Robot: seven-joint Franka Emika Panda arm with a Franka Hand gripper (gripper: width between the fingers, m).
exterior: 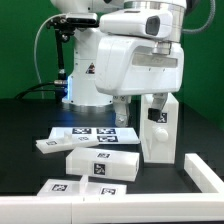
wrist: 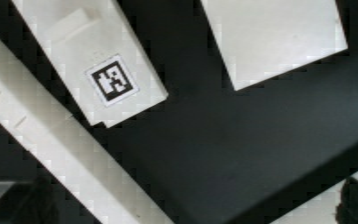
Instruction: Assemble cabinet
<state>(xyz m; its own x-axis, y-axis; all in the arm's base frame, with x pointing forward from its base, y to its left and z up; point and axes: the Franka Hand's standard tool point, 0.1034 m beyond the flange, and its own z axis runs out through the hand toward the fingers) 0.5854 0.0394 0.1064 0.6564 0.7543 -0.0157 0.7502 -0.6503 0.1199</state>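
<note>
Exterior view: gripper (exterior: 119, 117) wide open, empty, near white cabinet slabs (exterior: 112, 163) with black-and-white square marker tags (exterior: 101, 169).

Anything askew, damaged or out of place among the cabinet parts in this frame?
Nothing stands out. The cabinet's slabs lie flat and loose at slightly differing angles, and its tall block stands upright at the exterior view's right. No damage shows. The gripper is open, holding nothing.

- A tall white block (exterior: 158, 128) stands upright at the exterior view's right, with tags on its front.
- A far slab (exterior: 55, 145), a middle slab (exterior: 103, 165) and a near slab (exterior: 75, 187) lie flat, each tagged.
</note>
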